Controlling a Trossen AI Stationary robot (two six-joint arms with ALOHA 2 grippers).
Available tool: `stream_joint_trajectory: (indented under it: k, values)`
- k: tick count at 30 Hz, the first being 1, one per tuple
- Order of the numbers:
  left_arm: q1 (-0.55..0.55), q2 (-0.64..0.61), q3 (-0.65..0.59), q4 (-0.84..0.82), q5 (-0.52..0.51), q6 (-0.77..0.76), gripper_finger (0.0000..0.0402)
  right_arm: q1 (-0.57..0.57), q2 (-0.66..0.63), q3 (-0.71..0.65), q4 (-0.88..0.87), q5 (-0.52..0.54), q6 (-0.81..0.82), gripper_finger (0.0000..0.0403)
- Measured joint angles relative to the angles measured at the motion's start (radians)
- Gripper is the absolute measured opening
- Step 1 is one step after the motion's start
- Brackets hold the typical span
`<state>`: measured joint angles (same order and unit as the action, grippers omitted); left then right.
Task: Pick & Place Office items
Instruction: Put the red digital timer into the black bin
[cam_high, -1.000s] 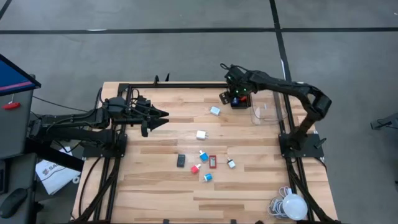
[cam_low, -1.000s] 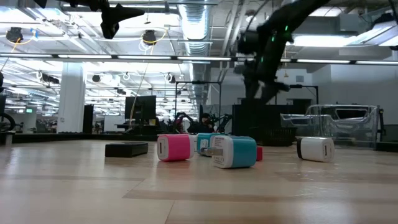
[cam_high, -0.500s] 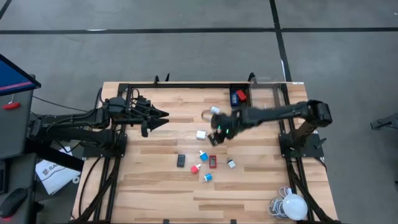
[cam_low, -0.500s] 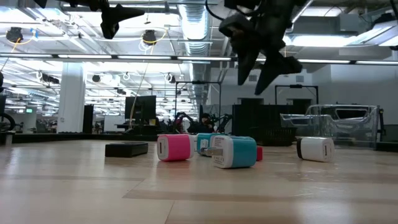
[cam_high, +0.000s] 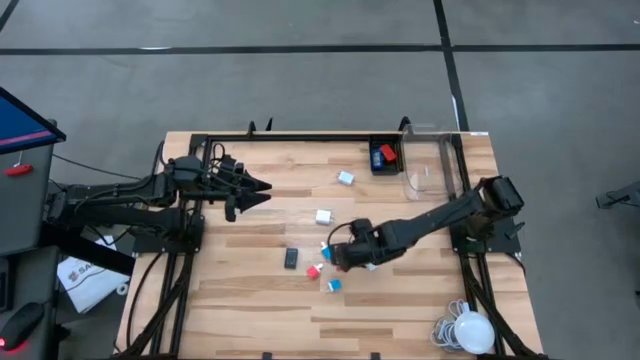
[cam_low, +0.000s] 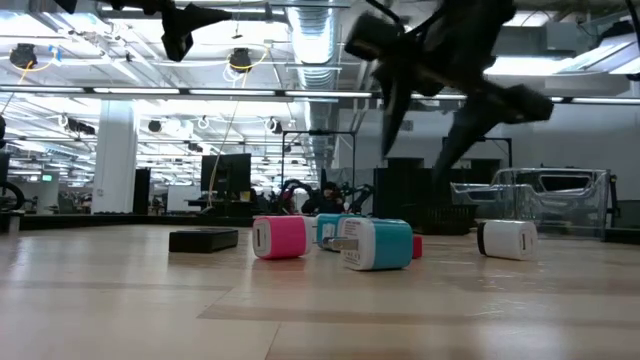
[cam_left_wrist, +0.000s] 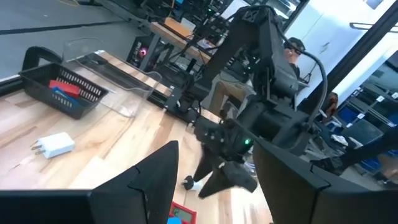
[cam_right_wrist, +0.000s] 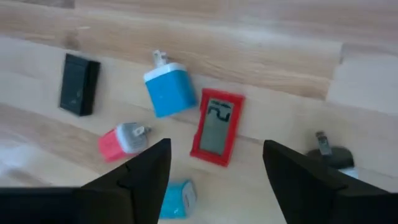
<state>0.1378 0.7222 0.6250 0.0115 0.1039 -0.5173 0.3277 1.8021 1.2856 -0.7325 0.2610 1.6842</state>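
Observation:
Small office items lie flat on the wooden table. The right wrist view shows a red-framed display piece (cam_right_wrist: 217, 127), a blue charger (cam_right_wrist: 168, 92), a pink charger (cam_right_wrist: 121, 140), a black block (cam_right_wrist: 79, 84), another blue piece (cam_right_wrist: 177, 199) and a white piece (cam_right_wrist: 336, 157). My right gripper (cam_right_wrist: 217, 177) hangs open just above this cluster (cam_high: 342, 255), touching nothing. Two white chargers (cam_high: 345, 178) (cam_high: 323, 216) lie farther off. My left gripper (cam_high: 262, 188) is open and waits high over the table's left side.
A small black tray (cam_high: 383, 155) holding a red and a blue piece sits at the far edge, beside a clear bin (cam_high: 430, 170). A white lamp-like ball with cable (cam_high: 472, 330) lies at the near right corner. Bare wood spreads left of the black block (cam_high: 291, 258).
My right gripper has swung from over the black tray at the far edge toward the near edge and the left. It has come down over the cluster of small pieces at the table's middle. The pieces themselves have not moved.

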Motion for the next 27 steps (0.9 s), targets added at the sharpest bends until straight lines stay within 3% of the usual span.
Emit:
stream_joint_trajectory:
  k: [6, 16, 27]
  values:
    - [0.000, -0.009, -0.001, 0.022, 0.014, -0.040, 0.0204, -0.031, 0.058, 0.009, 0.121, -0.029, -0.038, 0.0263]
    - [0.000, -0.046, 0.000, 0.016, 0.108, -0.037, 0.0204, -0.037, 0.223, 0.072, 0.105, -0.209, 0.072, 0.0265]
    - [0.000, -0.094, 0.001, 0.076, 0.220, -0.012, 0.0204, -0.053, 0.311, 0.195, -0.009, -0.260, 0.176, 0.0265]
